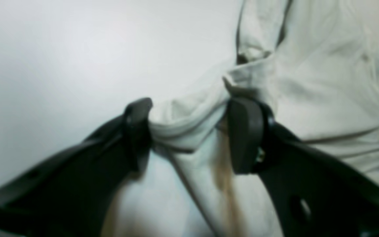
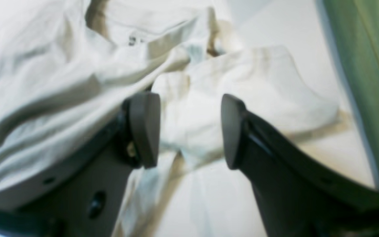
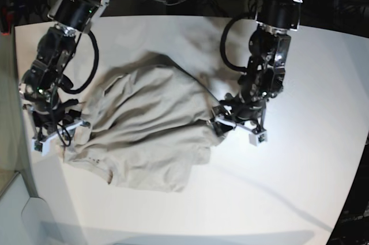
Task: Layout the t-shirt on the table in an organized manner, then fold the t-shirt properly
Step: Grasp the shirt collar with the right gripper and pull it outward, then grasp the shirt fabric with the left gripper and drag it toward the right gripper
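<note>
Shirt (image 3: 147,132): crumpled, centre-left of the table (image 3: 300,187) | Left gripper (image 1: 189,131): centre-right in base view, jaws apart, a bunched shirt fold between the fingers, which touch it | Right gripper (image 2: 189,130): far left in base view, jaws apart astride a sleeve, not pinching.

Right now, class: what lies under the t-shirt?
Under the t-shirt only the white table shows around its edges. Anything beneath the crumpled cloth is hidden.
</note>
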### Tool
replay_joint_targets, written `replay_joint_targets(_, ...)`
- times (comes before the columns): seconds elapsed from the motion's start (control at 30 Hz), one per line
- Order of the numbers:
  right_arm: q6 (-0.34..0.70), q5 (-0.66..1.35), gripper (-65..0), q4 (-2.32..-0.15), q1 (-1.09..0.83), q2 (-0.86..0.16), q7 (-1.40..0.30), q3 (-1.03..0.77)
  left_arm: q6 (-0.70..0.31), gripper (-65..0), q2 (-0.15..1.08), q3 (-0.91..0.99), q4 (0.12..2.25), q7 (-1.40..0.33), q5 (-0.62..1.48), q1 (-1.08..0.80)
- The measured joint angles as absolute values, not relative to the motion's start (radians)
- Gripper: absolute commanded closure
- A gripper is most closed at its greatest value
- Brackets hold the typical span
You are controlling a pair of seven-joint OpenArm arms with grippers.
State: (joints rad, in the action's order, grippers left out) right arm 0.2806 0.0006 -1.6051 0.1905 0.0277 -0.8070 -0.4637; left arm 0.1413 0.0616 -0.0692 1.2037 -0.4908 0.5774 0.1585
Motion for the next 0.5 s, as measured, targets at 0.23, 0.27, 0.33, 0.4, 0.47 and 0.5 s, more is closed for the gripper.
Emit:
replay_joint_targets(0.23, 0.283, 0.007, -30.6, -1.794, 0.058, 0.028, -0.830, -0.342, 0.143, -2.5, 0.031, -0.125, 1.192, -0.526, 0.580, 0.180)
replay_joint_targets(0.27, 0.284, 0.007, -30.6, -1.817, 0.035, 0.028, -0.830, -0.325, 0.142, -0.3, 0.024, -0.128, 1.213, -0.530, 0.580, 0.179)
replay_joint_targets(0.33, 0.284, 0.007, -30.6, -1.853, -0.001, 0.028, -0.828, -0.294, 0.143, -0.4, 0.009, -0.134, 1.272, -0.536, 0.586, 0.180)
replay_joint_targets(0.4, 0.284, 0.006, -30.6, -1.876, -0.028, 0.028, -0.829, -0.267, 0.144, -0.3, -0.006, -0.133, 1.337, -0.529, 0.586, 0.183)
replay_joint_targets(0.47, 0.284, 0.008, -30.6, -1.896, -0.052, 0.028, -0.828, -0.254, 0.146, -0.3, -0.024, -0.133, 1.396, -0.531, 0.584, 0.192)
replay_joint_targets(0.5, 0.284, 0.009, -30.6, -1.903, -0.063, 0.028, -0.828, -0.254, 0.146, -0.3, -0.035, -0.133, 1.422, -0.535, 0.582, 0.200)
